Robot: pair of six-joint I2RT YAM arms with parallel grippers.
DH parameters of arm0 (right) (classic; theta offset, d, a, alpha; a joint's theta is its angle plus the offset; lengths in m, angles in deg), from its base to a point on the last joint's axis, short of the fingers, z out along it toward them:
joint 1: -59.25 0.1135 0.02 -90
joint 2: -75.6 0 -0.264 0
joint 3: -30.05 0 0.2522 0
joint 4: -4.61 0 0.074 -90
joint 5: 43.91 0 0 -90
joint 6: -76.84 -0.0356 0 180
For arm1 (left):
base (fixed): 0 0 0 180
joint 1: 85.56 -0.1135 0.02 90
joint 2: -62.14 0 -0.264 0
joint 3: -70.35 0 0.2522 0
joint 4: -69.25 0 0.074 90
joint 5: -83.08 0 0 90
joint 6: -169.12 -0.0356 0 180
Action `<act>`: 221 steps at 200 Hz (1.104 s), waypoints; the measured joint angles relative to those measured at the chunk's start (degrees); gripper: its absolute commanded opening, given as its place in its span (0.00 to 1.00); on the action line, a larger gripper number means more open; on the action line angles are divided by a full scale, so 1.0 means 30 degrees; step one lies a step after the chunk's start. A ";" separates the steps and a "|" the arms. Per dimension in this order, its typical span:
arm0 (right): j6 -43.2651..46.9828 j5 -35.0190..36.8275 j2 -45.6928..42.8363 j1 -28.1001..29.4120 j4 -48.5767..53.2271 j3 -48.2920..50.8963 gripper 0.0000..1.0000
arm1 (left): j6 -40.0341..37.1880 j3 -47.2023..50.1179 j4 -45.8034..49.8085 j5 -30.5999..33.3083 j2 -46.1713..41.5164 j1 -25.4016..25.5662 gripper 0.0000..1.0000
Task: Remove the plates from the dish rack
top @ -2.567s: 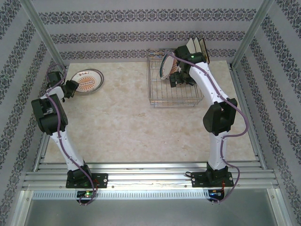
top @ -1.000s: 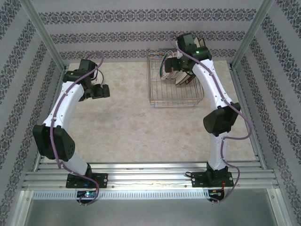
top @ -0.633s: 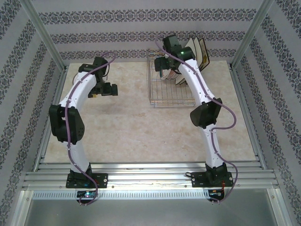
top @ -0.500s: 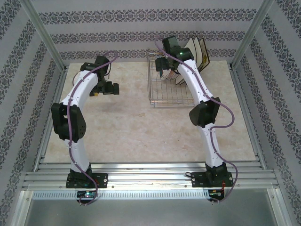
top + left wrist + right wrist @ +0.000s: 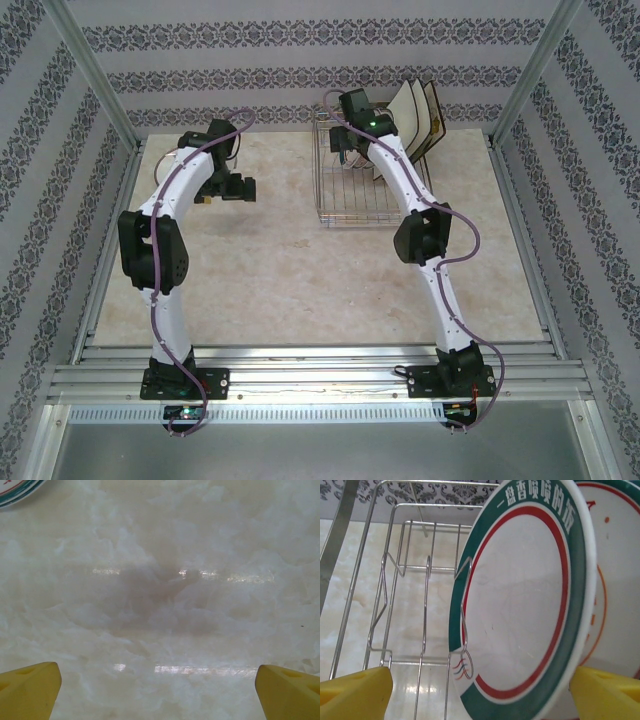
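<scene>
Glossy marbled counter (image 5: 300, 270), striped wallpaper (image 5: 300, 40) around. Over counter, left hand (image 5: 157, 692) spread apart; right hand (image 5: 480, 692) likewise apart, facing plate (image 5: 520, 595) in rack (image 5: 410, 580).

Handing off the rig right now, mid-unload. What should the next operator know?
Left gripper: open, empty, above bare table. The rims of two stacked unloaded plates show at the top-left corner of its wrist view.
Right gripper: open at the dish rack, lined up on a green-rimmed round plate, not closed on it.
In the rack: that plate upright, another round plate behind it, square plates at the far right end.
Done: two plates out, as far as shown.
Left: grasp the green-rimmed plate, then the rest.
</scene>
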 measured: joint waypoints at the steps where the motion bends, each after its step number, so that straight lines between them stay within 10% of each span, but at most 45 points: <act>1: 0.0000 0.0000 0.0015 0.0000 -0.0022 0.0000 0.89 | 0.0000 0.0000 0.0000 0.0000 0.0000 0.0000 0.99; 142: -0.1129 0.0291 0.0801 -0.0124 -0.2339 -0.0073 0.28 | -0.0204 -0.0379 0.0066 0.0000 0.0750 0.0000 0.99; 170: -0.1166 0.0583 0.0801 -0.0117 -0.2390 -0.0138 0.03 | -0.0219 -0.0379 0.0066 0.0000 0.0765 0.0000 0.99; 221: -0.1158 0.1144 0.0801 -0.0364 -0.2171 -0.0138 0.00 | -0.0270 -0.0379 0.0066 0.0000 0.0765 0.0000 0.99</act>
